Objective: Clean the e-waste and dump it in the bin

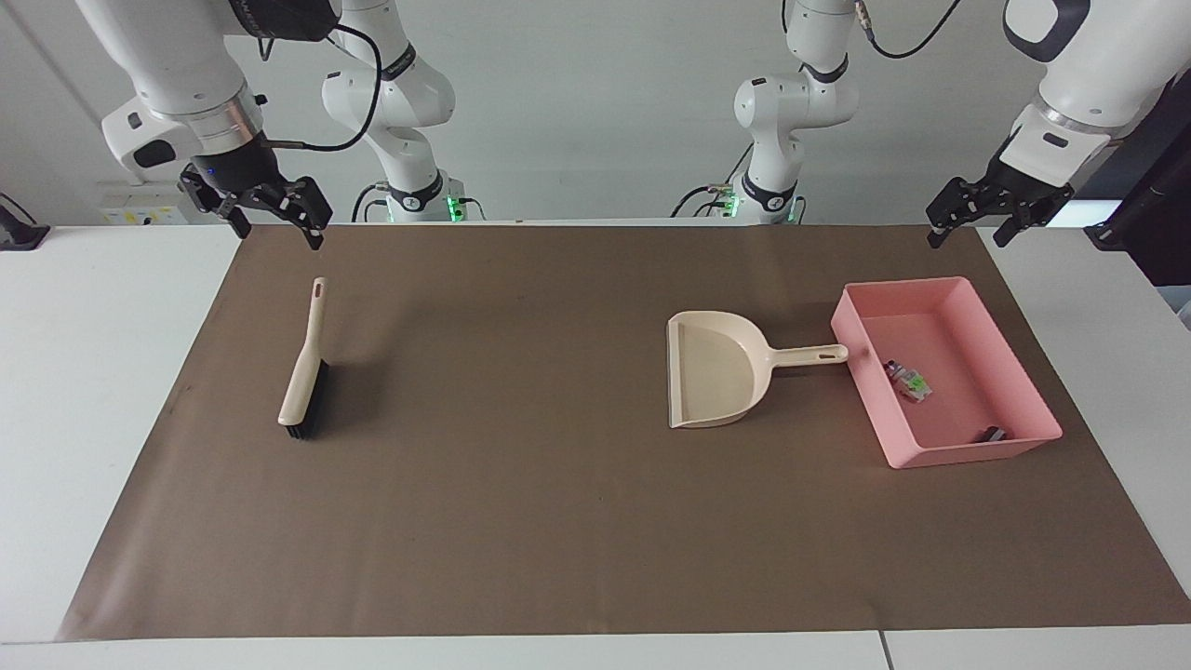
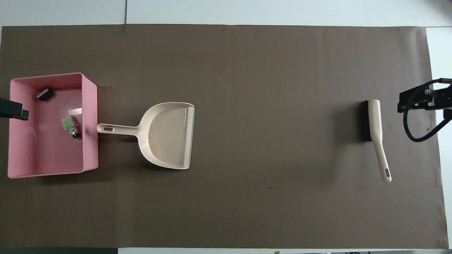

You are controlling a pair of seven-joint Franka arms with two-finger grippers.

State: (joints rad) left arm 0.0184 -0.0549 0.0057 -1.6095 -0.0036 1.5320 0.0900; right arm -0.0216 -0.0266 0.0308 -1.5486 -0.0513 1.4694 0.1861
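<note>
We note both e-waste bits, the dark block (image 1: 913,383) and white cylinder (image 1: 992,435), in the pink bin (image 1: 968,454) at the mat's (image 1: 521,521) edge. Left hand (image 1: 966,221) and right hand (image 1: 272,220) hang open, empty, over the mat's robot-side corners; mid-mat lies bare.

Both arms are glossy white with rounded, jointed casings and dark seams at the joints. The right arm (image 1: 177,65) has a silver metal ring at the wrist and a black cable looping off it. The left arm (image 1: 1079,74) carries a dark grey rounded patch near its elbow. Each ends in a black linked gripper. Green lights glow at the bases.
</note>
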